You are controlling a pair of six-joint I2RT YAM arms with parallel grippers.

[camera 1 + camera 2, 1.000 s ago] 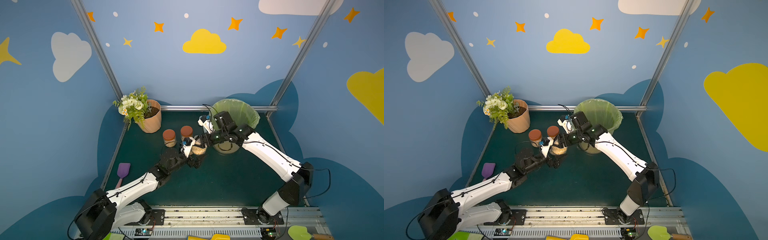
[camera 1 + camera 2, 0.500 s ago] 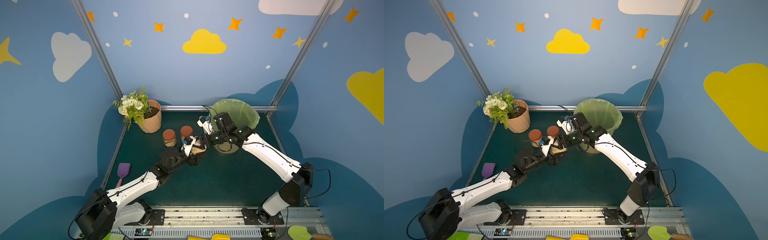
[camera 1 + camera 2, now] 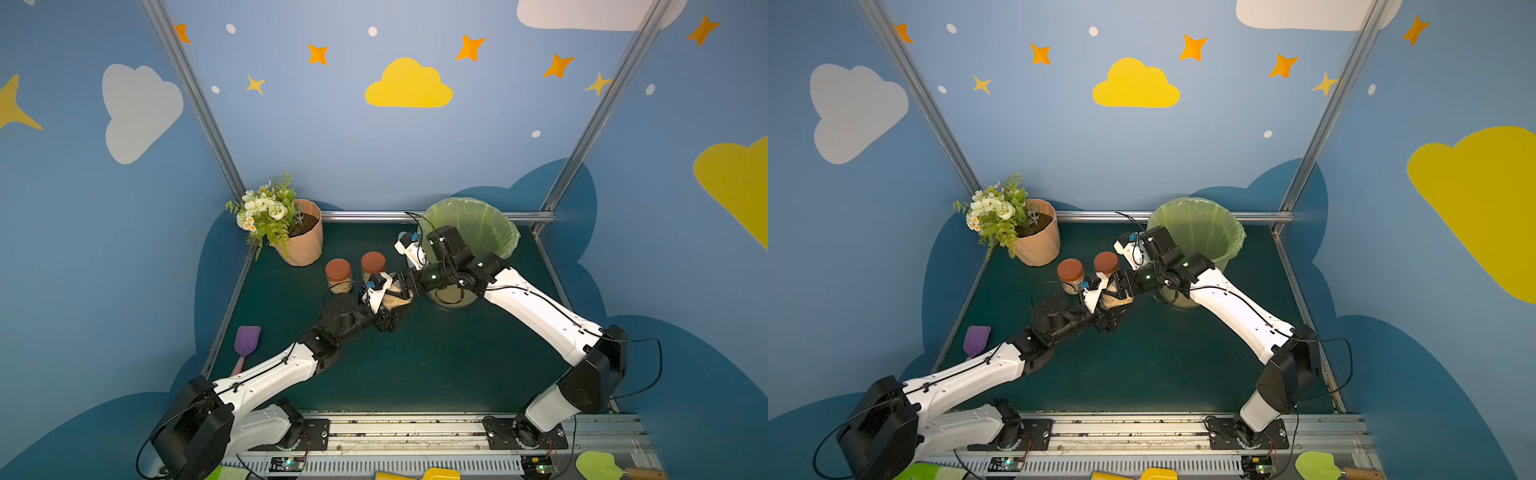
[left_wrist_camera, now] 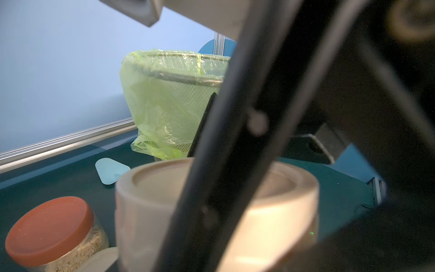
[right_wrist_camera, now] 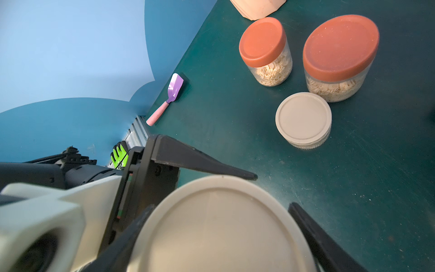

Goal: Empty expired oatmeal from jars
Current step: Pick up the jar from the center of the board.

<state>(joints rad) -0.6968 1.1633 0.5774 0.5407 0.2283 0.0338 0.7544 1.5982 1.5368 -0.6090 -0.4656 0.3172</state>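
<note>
- Roughly mid-table is the jar [image 3: 395, 299], with oatmeal [image 3: 1116, 300] inside and its beige lid [image 5: 219, 226] on.
- Clenched on its body from 7 o'clock is the left gripper [image 3: 388, 313]. The right gripper [image 3: 406, 286] comes in from 2 o'clock, its fingers [image 5: 314, 234] grasping the lid's rim.
- Step, as I judge it: unscrewing. Next it needs a twist of the lid with the body held fast, then a lift clear and a tip into the bin [image 3: 500, 226] at 1 o'clock.
- Two red-lidded jars [image 3: 338, 276] wait unopened at 10 o'clock, just beside. A second beige lid [image 5: 303, 120] lies near them; whether a jar is beneath it I cannot tell.
- Underneath, the table [image 3: 436, 365] is dark green and specked, with the pot [image 3: 305, 249] out at 10 o'clock and the scoop [image 3: 247, 343] at 8.
- Around it, the walls [image 3: 374, 158] are blue, with clouds and stars.
</note>
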